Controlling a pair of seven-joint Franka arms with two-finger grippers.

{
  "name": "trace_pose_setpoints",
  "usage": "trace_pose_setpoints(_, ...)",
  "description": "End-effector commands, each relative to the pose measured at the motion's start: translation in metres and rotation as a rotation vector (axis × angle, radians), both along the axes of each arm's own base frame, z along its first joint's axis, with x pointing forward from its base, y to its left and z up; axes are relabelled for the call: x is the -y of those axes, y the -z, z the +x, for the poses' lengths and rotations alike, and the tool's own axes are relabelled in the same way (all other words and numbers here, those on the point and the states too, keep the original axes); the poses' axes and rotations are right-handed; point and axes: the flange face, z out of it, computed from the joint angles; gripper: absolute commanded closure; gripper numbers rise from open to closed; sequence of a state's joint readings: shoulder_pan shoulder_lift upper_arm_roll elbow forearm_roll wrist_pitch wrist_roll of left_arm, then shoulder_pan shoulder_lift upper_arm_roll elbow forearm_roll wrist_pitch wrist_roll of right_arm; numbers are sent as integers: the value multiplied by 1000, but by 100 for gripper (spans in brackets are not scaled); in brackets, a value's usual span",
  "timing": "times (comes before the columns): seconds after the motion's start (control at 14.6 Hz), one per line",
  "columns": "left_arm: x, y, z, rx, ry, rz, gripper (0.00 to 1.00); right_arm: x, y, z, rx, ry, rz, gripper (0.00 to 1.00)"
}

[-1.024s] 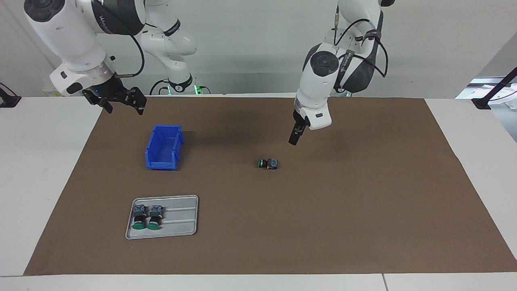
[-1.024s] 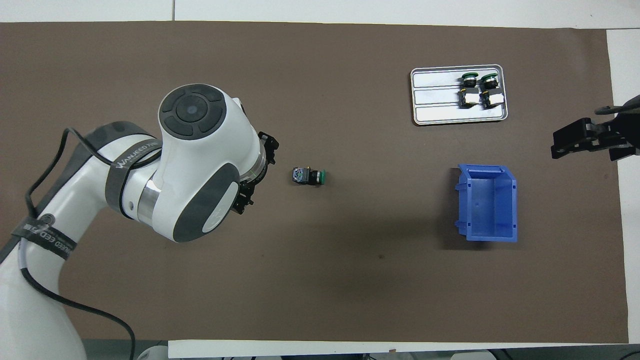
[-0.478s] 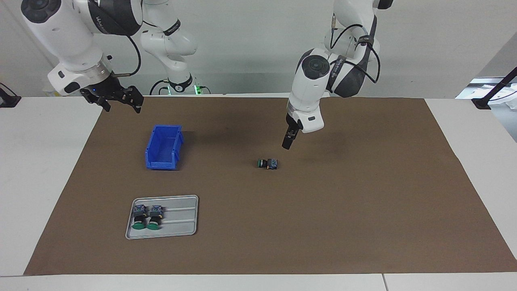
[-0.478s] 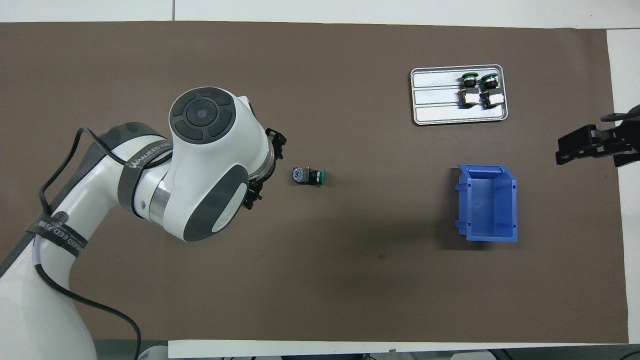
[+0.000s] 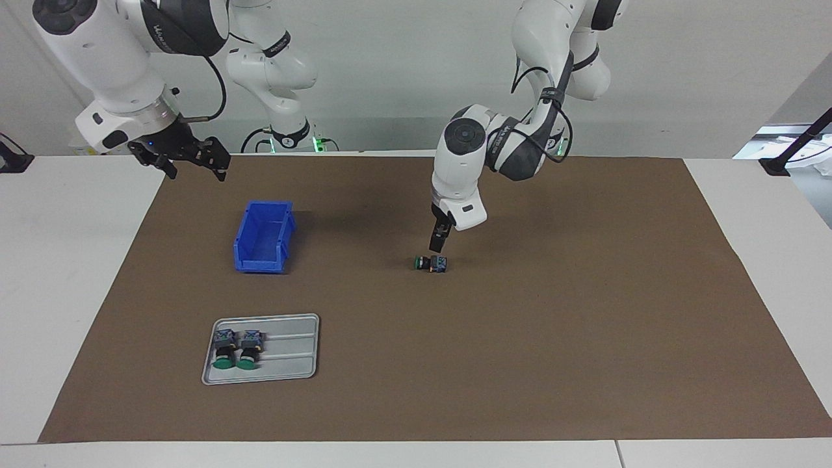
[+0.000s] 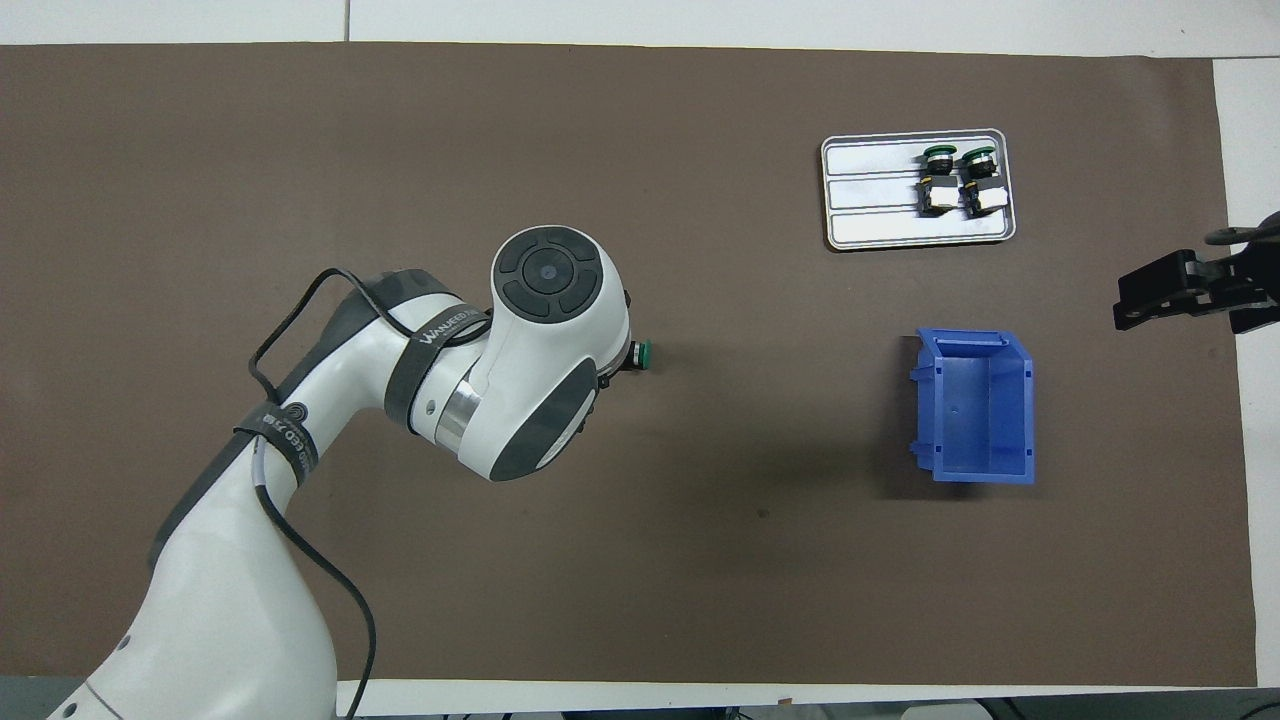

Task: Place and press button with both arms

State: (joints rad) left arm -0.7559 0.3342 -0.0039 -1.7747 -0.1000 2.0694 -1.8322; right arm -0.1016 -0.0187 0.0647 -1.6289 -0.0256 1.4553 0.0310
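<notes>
1. Two arms are over the brown-covered tabletop [image 5: 520, 364]; the left arm [image 5: 494, 143] reaches down over its middle, and the right arm [image 5: 117, 52] waits at its own end
2. The left end effector [image 5: 437, 246] points down, just above the button [image 5: 431, 263] and apart from it; its fingers stand spread and hold nothing
3. The button lies on its side on the mat, green cap toward the right arm's end; from overhead only that cap peeks out from under the left wrist
4. The right end effector [image 5: 195, 162] hangs over the mat's edge, near the blue bin [image 5: 263, 237]; its fingers are spread wide and empty
5. Two more buttons [image 5: 236, 348] lie side by side in the grey tray [image 5: 292, 351], which sits farther from the robots than the bin, caps pointing away from the robots
</notes>
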Motion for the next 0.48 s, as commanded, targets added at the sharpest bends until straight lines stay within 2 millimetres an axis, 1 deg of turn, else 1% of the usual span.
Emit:
trace_pose_setpoints(0.0, 16, 16, 7, 28, -86, -5, 2, 4, -1, -7, 7, -7, -5, 2)
trace_pose_setpoints(0.07, 25, 25, 1, 27, -92, -1, 2, 4, -1, -7, 4, -10, -3, 2)
trace_pose_setpoints(0.14, 30, 36, 1, 31, -111, -3, 2, 2, 0, -8, -1, -14, 2, 2)
trace_pose_setpoints(0.27, 31, 42, 6, 38, -131, -8, 2, -1, 0, -7, 1, -20, 5, 2)
trace_pose_setpoints(0.41, 32, 50, 5, 33, -129, 2, 3, -1, 0, -7, 1, -20, 7, 2)
